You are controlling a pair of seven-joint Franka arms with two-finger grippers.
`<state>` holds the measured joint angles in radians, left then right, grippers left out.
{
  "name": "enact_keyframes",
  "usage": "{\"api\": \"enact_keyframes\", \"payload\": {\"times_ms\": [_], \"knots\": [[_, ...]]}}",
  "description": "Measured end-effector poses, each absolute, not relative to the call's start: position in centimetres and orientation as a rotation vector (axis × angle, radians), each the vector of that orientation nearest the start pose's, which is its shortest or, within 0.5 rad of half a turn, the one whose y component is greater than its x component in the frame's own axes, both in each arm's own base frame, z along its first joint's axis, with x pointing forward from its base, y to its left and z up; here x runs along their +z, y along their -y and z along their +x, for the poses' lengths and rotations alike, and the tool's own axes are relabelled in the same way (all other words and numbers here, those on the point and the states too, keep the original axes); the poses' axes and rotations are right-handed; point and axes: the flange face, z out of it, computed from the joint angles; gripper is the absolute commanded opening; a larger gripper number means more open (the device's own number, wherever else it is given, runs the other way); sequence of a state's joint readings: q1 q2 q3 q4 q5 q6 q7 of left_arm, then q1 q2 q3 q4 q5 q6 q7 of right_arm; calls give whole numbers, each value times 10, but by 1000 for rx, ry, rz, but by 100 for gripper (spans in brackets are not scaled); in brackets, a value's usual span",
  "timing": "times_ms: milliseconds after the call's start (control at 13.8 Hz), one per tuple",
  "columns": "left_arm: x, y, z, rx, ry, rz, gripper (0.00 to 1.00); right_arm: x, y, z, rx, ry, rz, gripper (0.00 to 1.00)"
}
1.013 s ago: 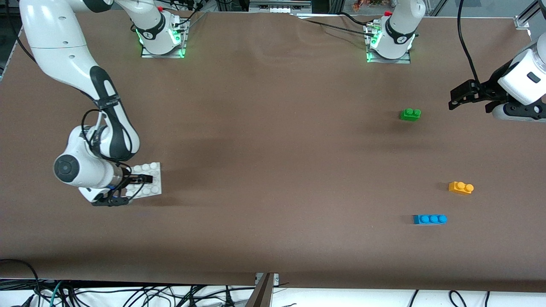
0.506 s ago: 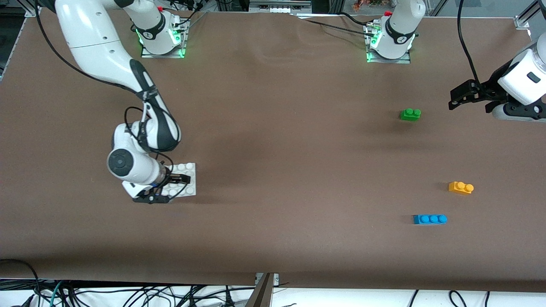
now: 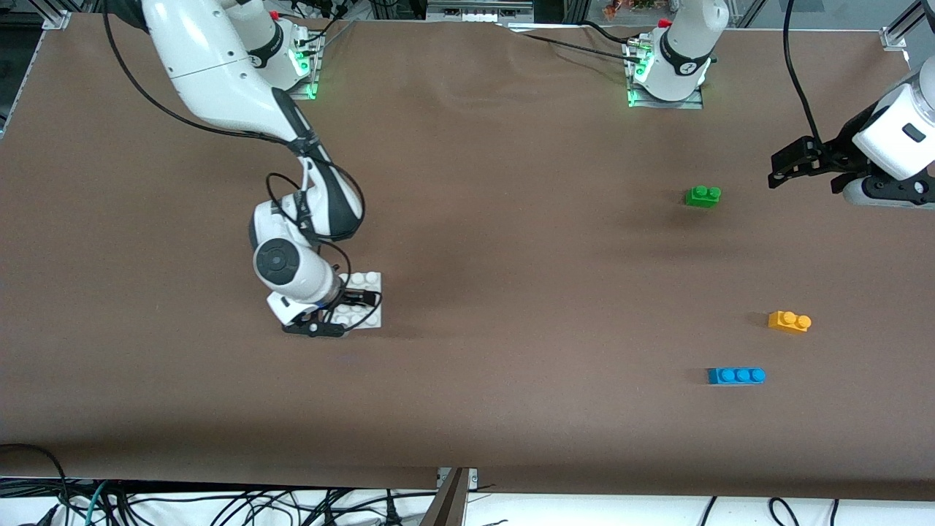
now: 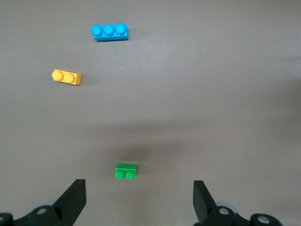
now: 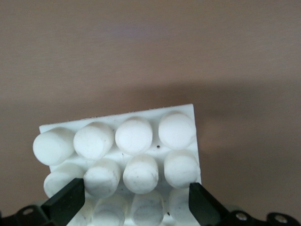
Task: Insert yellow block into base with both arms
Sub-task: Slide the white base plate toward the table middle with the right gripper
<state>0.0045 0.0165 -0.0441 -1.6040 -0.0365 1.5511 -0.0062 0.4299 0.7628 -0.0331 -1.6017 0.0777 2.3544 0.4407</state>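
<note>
The white studded base [image 3: 367,314] is moving along with my open right gripper [image 3: 342,313], low over the table's middle toward the right arm's end. In the right wrist view the base [image 5: 134,134] fills the space between the two black fingers [image 5: 66,201]. The orange-yellow block [image 3: 789,321] lies on the table toward the left arm's end, untouched; it also shows in the left wrist view [image 4: 67,76]. My left gripper [image 3: 780,168] hangs open and empty in the air at the left arm's end, waiting; its own view [image 4: 138,200] shows nothing between the fingers.
A green two-stud brick [image 3: 703,196] lies farther from the front camera than the yellow block and shows in the left wrist view [image 4: 126,172]. A blue three-stud brick [image 3: 736,375] lies nearer to the front camera, also in the left wrist view [image 4: 109,32].
My right gripper has moved the base from the right arm's end toward the table's middle. The left arm and the three bricks have not moved.
</note>
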Motion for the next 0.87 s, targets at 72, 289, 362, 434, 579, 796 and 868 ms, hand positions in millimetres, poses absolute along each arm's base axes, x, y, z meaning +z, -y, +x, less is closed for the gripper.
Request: {"api": "enact_keyframes", "payload": {"times_ms": [72,289,362,434,579,796,868], "knots": [[598,26,555,111,-52,-3175,100,180,-289,635,14,-151,-3107,100],[598,26,555,111,-52,-3175,100,179,-339,624,-28,-164,-3088,100],[598,26,555,111,-52,-3175,100,179,-355,620,-39,-162,-3079,100],[598,26,555,111,-52,-3175,100,179,-371,615,-52,-160,-3071,100],[598,26,555,111,-52,-3175,100,181,-406,604,-88,-163,-3046,100],[598,26,555,111,-52,-3175,100,181,-450,586,-134,-166,-3011,100],[598,26,555,111,-52,-3175,100,180,-461,580,-150,-165,-2998,100]]}}
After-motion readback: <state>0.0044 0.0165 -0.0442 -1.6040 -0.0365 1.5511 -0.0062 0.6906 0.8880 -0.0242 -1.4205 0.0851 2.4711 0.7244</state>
